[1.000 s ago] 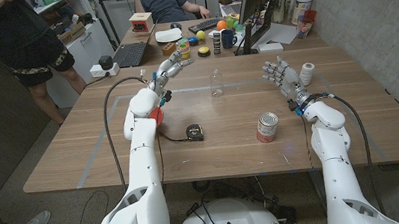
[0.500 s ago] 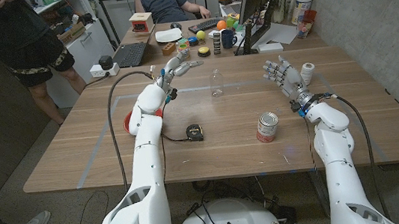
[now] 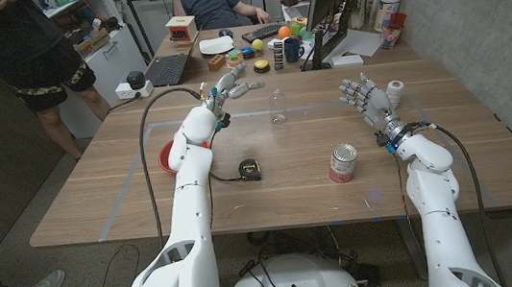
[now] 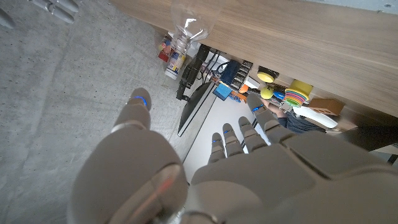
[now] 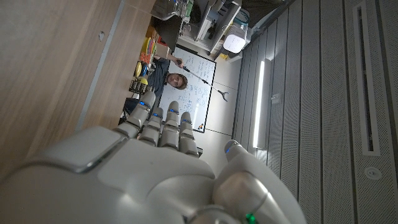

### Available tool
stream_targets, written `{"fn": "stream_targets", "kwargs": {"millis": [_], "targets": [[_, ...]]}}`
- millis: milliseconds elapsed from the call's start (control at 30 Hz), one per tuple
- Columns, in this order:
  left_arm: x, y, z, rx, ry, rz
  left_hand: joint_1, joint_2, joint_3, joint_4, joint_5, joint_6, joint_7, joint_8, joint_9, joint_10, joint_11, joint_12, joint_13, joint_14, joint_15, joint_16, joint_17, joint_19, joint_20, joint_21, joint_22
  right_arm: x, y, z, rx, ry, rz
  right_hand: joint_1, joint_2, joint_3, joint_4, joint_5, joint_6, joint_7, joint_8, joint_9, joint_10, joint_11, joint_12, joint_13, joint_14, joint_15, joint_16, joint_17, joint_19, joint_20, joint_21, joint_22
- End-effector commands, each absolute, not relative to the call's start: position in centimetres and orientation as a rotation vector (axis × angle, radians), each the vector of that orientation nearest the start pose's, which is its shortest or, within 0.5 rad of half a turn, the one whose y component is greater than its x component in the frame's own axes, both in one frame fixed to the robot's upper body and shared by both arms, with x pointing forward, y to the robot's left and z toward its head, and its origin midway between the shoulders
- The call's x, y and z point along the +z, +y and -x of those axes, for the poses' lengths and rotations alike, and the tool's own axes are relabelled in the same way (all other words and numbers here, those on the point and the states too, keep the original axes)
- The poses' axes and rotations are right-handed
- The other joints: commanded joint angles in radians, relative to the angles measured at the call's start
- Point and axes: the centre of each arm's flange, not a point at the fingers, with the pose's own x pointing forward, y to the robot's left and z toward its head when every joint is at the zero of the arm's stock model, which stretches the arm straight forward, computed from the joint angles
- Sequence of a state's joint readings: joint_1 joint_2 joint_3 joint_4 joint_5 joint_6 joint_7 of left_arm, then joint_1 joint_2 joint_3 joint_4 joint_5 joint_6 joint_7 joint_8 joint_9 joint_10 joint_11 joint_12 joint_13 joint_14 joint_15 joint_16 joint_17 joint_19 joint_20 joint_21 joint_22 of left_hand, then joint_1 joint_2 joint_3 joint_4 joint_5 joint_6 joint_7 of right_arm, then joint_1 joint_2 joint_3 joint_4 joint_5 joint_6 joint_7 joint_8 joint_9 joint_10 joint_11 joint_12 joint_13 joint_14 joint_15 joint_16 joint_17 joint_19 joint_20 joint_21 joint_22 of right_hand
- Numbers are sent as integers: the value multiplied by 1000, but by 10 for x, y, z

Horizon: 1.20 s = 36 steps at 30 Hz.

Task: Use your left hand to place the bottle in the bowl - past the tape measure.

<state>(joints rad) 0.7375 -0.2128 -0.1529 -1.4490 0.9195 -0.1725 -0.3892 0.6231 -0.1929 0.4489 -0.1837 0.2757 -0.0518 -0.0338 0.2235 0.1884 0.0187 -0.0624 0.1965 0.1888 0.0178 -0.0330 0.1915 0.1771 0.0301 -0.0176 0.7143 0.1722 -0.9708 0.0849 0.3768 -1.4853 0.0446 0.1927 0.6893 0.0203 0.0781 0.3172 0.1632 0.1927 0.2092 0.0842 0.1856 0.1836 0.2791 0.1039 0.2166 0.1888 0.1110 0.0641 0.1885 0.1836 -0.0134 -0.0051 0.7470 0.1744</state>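
Here the clear plastic bottle (image 3: 278, 104) stands upright on the wooden table (image 3: 468, 139), untouched, and its neck also shows in the left wrist view (image 4: 184, 32). The left hand (image 3: 228, 92) is raised near it on the bottle's left, apart from it, its fingers spread and holding nothing. The red bowl (image 3: 169, 157) sits on the table partly hidden behind the left forearm, and the black and yellow tape measure (image 3: 251, 170) lies nearer the front edge, beside a black cable. The right hand (image 3: 363, 94) is held up above the table with its fingers apart and empty, well clear of the bottle. A red and white tin can (image 3: 342, 163) stands between the two arms.
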Motion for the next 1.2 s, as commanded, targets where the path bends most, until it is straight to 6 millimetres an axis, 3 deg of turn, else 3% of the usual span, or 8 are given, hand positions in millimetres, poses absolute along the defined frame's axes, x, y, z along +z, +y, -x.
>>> {"fn": "stream_targets", "kwargs": {"millis": [33, 567, 1200], "targets": [[83, 158, -657, -58, -608, -852, 19, 2, -11, 3, 9, -7, 5, 0, 3, -13, -2, -2, 2, -9, -8, -6, 3, 2, 6, -5, 1, -39, -316, -595, 323, -735, 27, -8, 28, -3, 1, 6, 6, -1, 8, 3, 10, -2, 9, 1, 12, -1, 6, 2, 8, -5, -3, 4], [81, 130, -671, -88, -604, -901, 35, -6, -56, 9, 8, -34, 20, -13, 3, -41, 14, -7, 3, -32, 5, -10, 4, -2, 14, -24, 2, -44, -321, -598, 335, -727, 25, -9, 26, -8, 1, 7, 7, -2, 8, 3, 14, 0, 10, 1, 20, -1, 8, 2, 13, -2, -7, 4], [85, 105, -682, -104, -600, -964, 42, -5, -106, 13, 8, -47, 29, -19, 3, -60, 16, -6, 4, -46, 9, -9, 6, -3, 15, -43, 2, -49, -328, -598, 341, -732, 21, -10, 22, -14, 1, 8, 9, 0, 8, 3, 18, 0, 10, 1, 27, 1, 9, 1, 18, 0, -12, 4]]}}
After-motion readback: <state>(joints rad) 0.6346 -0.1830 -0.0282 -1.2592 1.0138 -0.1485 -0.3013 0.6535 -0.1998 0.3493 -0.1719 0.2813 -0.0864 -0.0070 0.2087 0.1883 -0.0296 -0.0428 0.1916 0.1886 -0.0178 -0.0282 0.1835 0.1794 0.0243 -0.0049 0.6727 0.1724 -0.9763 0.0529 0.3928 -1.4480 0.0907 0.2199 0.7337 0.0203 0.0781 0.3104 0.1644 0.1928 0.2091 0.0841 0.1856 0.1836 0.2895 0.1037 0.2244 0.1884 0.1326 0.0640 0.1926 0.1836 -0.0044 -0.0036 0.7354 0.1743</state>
